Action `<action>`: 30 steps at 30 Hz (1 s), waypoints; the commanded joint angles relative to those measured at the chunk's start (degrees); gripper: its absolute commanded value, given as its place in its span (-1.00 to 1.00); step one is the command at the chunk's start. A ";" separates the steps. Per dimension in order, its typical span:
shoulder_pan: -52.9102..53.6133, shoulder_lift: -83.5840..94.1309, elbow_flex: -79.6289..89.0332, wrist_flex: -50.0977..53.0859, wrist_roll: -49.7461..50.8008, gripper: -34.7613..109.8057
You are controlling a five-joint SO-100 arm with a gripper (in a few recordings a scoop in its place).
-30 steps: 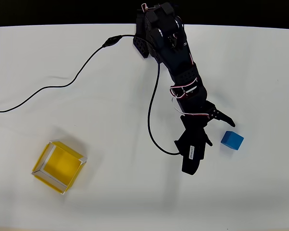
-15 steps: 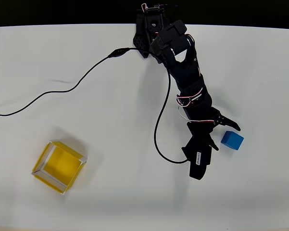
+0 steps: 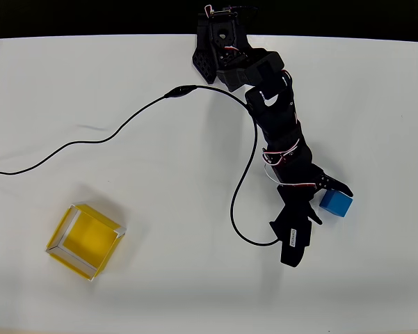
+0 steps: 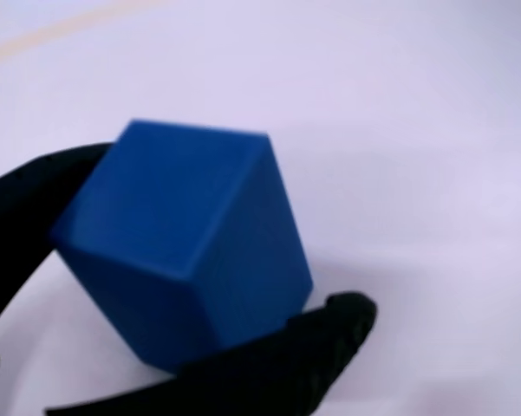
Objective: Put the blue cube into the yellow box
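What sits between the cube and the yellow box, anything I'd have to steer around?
Mostly bare table. The blue cube sits between the open jaws of the gripper, and the yellow box lies far to the left in the overhead view. Only the arm's black cable loops across the straight line; lifting over should avoid it.

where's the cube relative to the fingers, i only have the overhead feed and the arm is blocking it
Observer: In the wrist view the blue cube sits between the gripper fingers, one dark finger at its left and one at its lower right.
Operator: is it sitting flat
Observer: It rests on the white table, turned so a vertical edge faces the wrist camera.
Operator: have the fingers clamped it
Observer: Cannot tell; both look very near the cube's faces, but firm contact isn't clear.
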State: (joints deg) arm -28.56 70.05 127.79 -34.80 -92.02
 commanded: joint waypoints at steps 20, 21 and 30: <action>1.76 1.49 -8.53 4.13 -1.05 -0.39; 3.08 2.72 -8.61 5.01 -1.05 -0.39; 21.45 16.61 -12.22 14.15 4.22 -0.41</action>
State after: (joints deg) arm -13.97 72.25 121.82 -22.15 -88.15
